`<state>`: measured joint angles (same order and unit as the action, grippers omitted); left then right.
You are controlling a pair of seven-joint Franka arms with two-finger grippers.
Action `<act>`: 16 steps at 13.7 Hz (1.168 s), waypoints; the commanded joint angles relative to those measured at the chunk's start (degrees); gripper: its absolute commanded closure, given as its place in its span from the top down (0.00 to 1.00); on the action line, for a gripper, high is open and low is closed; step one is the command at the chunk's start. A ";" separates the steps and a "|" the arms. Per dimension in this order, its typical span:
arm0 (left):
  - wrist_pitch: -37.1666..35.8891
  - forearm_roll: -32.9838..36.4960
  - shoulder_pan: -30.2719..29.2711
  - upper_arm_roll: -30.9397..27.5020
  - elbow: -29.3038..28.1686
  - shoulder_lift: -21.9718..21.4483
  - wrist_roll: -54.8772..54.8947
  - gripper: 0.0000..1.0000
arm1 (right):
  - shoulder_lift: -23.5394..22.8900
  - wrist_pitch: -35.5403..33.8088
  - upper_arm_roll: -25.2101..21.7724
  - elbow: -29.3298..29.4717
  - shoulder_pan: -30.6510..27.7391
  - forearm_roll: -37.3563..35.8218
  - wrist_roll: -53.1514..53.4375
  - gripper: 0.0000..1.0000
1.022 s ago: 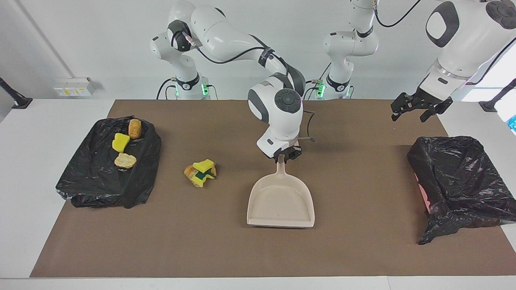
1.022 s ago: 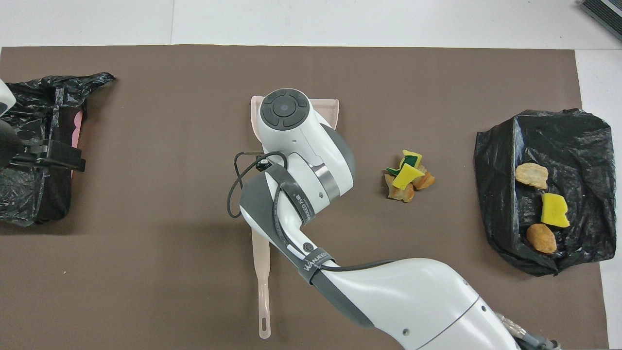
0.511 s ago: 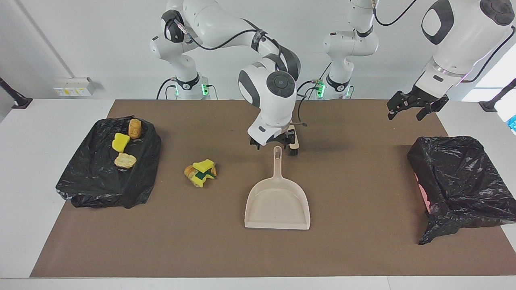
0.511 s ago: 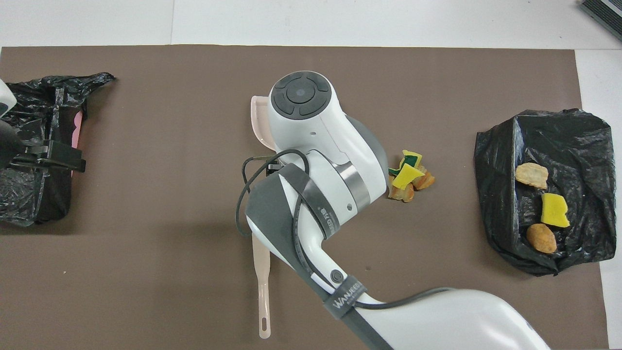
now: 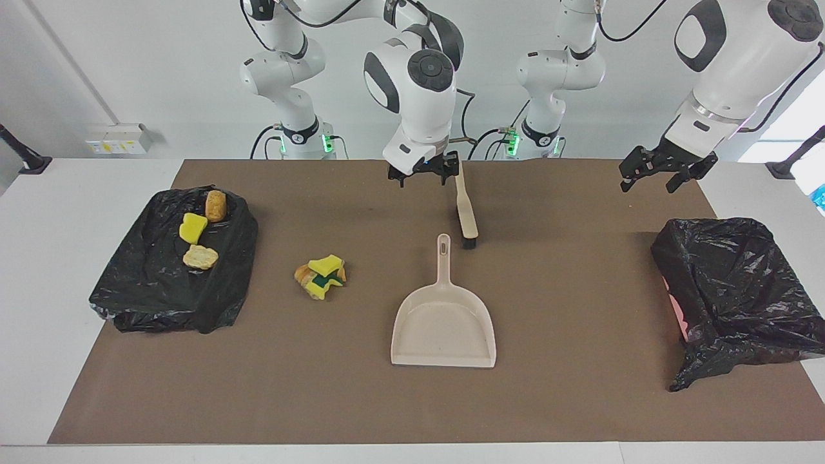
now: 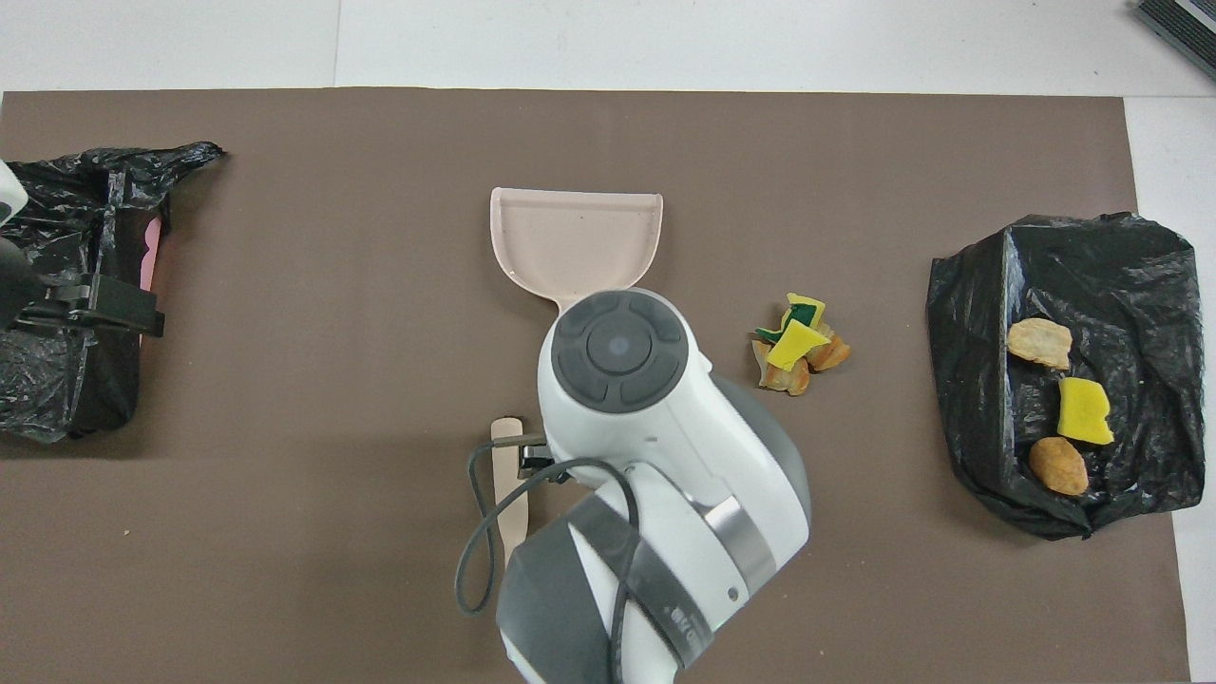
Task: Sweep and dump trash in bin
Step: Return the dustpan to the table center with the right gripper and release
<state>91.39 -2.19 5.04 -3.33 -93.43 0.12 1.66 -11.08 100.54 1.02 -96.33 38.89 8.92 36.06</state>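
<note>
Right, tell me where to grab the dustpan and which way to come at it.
Probably by its handle, from straight above. The dustpan lies flat on the mat, and its narrow handle points toward the robots, away from the wide open mouth. The brush lies just beside the handle's tip, so close the fingers across the handle lower down, near the pan, to stay clear of it.
</note>
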 commanded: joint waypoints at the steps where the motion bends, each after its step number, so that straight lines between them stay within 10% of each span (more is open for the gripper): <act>1: 1.33 -0.80 0.32 -0.27 -2.37 -1.79 -0.25 1.00 | 7.03 10.71 0.03 -14.57 3.11 3.46 3.04 1.00; 9: 7.12 -1.51 4.45 -0.27 -5.09 -2.76 -3.07 1.00 | 0.80 24.17 0.12 -20.83 12.87 3.56 8.14 1.00; 16: 13.28 -1.59 11.12 -0.27 -1.67 5.66 -11.76 1.00 | 2.11 28.22 0.21 -25.30 15.95 3.65 7.71 0.99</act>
<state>103.29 -3.30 13.84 -2.81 -96.63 2.46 -8.28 -11.42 126.70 1.28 -118.44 54.60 11.12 44.01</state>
